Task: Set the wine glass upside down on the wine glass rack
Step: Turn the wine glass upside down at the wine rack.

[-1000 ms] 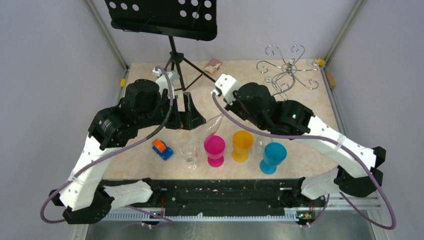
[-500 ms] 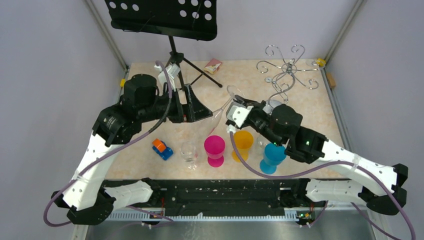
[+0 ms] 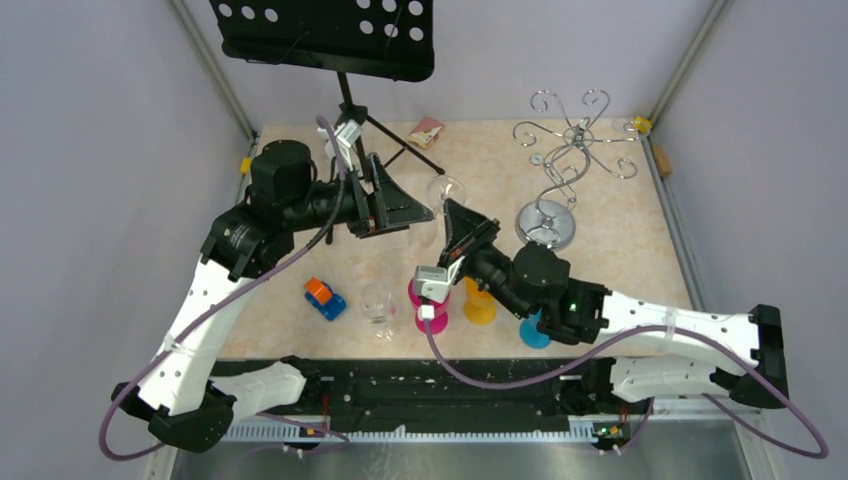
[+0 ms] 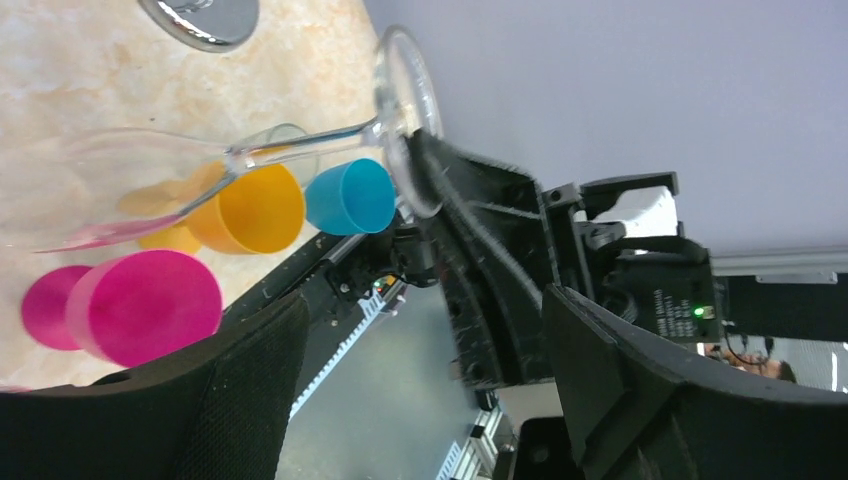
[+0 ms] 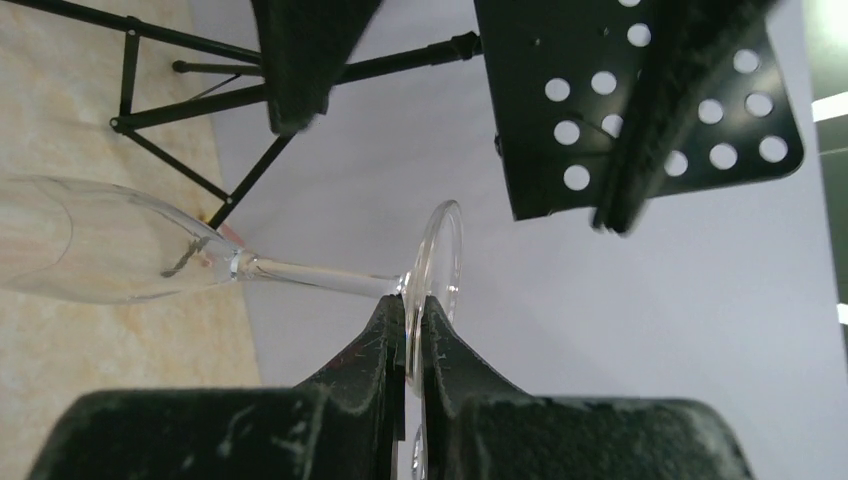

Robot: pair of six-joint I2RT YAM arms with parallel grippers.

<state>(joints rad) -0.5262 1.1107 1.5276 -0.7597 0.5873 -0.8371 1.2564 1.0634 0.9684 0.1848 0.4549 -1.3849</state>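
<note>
The clear wine glass (image 3: 445, 189) hangs in the air upside down over the middle of the table. My right gripper (image 3: 452, 212) is shut on the rim of its round foot; the right wrist view shows the jaws (image 5: 413, 305) pinching the foot, with stem and bowl (image 5: 95, 245) pointing left. My left gripper (image 3: 405, 203) is open and empty beside the glass. In the left wrist view its wide fingers (image 4: 200, 400) frame the glass (image 4: 110, 190). The chrome wine glass rack (image 3: 570, 150) stands at the far right on its mirror base (image 3: 545, 222).
A black music stand (image 3: 330, 40) stands at the far left-centre. A pink cup (image 3: 430, 300), orange cup (image 3: 480, 298), blue cup (image 3: 533, 330), small clear glass (image 3: 378, 305) and toy car (image 3: 325, 298) line the near side. A small packet (image 3: 427, 130) lies far back.
My right arm turned its wrist, now pinching the glass's foot. My left gripper moved farther and right, open, with the glass outside its jaws.
</note>
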